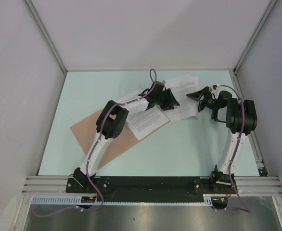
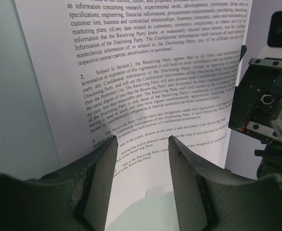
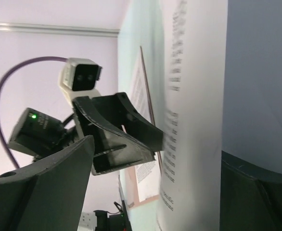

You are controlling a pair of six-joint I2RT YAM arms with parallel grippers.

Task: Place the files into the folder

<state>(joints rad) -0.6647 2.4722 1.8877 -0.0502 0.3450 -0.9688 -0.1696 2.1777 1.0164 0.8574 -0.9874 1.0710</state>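
Note:
The salmon-brown folder (image 1: 90, 132) lies flat at the left of the table, partly under my left arm. One printed sheet (image 1: 148, 120) lies on the folder's right part, within its edge. Another printed sheet (image 1: 184, 91) lies at the back, between my two grippers. My left gripper (image 1: 171, 100) is partly closed at that sheet's left edge; in its wrist view its gripper (image 2: 142, 144) is over the text (image 2: 150, 72). My right gripper (image 1: 195, 95) is open and empty at the sheet's right side. Its wrist view shows the sheet (image 3: 194, 120) and the left gripper's fingers (image 3: 131, 125) touching it.
The pale green table (image 1: 189, 149) is boxed in by white walls with aluminium posts (image 1: 47, 36) at left, back and right. A black base bar and metal rail (image 1: 150, 185) run along the near edge. The two grippers are close together at the back.

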